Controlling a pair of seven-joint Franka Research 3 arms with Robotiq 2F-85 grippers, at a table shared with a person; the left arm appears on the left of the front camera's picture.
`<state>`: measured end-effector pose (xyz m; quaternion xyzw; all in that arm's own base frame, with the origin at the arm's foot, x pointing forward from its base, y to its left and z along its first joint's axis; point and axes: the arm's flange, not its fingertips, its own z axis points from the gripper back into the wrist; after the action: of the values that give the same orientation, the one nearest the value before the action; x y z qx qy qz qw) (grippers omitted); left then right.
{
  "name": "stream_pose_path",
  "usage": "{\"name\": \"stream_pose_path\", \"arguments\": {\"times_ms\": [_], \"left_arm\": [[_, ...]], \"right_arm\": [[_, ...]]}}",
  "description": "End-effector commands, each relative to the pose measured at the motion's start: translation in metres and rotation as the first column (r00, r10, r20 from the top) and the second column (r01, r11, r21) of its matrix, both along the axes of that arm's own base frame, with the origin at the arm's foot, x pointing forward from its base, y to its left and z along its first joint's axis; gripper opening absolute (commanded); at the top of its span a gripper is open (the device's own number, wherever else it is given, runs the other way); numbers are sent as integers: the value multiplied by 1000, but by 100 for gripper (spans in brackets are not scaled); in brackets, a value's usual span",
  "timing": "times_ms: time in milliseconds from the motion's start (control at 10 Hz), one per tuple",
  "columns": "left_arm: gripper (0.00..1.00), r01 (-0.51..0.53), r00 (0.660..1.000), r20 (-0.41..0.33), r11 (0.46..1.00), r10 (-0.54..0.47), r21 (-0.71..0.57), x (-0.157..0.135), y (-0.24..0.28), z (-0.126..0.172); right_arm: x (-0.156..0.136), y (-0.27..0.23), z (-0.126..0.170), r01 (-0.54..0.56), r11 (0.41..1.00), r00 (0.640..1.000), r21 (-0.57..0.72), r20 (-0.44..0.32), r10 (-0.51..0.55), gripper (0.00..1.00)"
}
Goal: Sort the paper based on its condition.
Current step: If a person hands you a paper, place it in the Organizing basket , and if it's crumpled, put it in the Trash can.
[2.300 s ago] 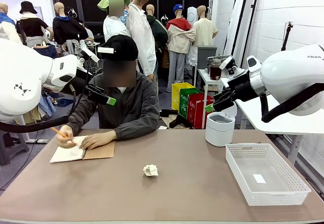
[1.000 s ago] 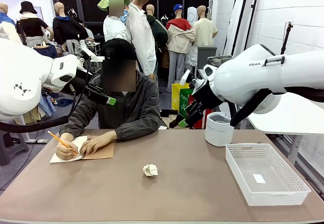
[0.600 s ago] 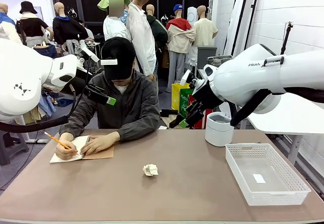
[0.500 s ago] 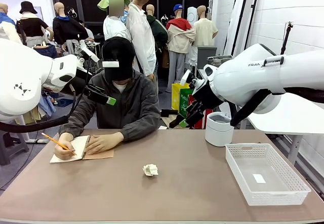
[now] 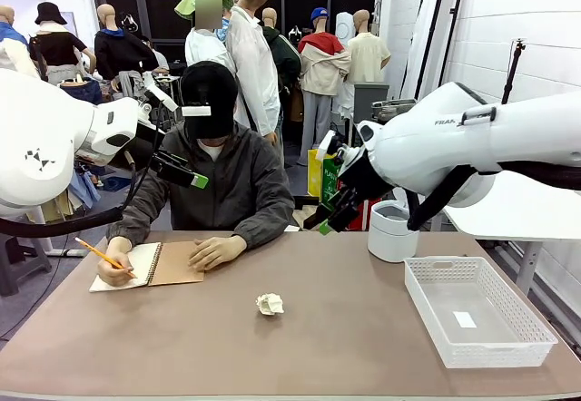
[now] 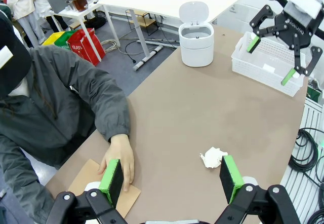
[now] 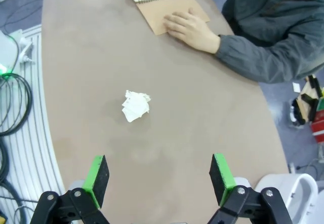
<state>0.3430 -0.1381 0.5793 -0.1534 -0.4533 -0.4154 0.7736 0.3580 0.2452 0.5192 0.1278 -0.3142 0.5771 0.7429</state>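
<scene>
Bright, even light comes from overhead and leaves only soft shadows, such as the faint one beneath the crumpled paper [image 5: 270, 305] on the counter [image 5: 345, 351]. No hard glare shows; the white wall [image 5: 545, 20] is pale, not blown out. The front view is sharp. The right wrist view bows the counter's edge, wide-angle fashion.

Crumpled white paper [image 5: 270, 304] lies on smooth matt brown surface [image 5: 345, 347]; basket [image 5: 425, 317] perforated white plastic; notebook cover [image 5: 179, 265] plain brown cardboard.
</scene>
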Motion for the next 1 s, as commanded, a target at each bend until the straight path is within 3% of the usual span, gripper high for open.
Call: {"name": "stream_pose_path", "arguments": {"times_ms": [0,500,900], "left_arm": [[100,9,1000,3,1000,-9,6,1,2,-1],[100,9,1000,3,1000,-9,6,1,2,-1],[100,9,1000,3,1000,-9,6,1,2,-1]], "right_arm": [[9,23,-6,2,999,1000,-49,8,-1,100],[5,64,-35,-79,988,994,-136,65,89,100],[4,93,-63,-135,970,990,-203,20,142,100]]}}
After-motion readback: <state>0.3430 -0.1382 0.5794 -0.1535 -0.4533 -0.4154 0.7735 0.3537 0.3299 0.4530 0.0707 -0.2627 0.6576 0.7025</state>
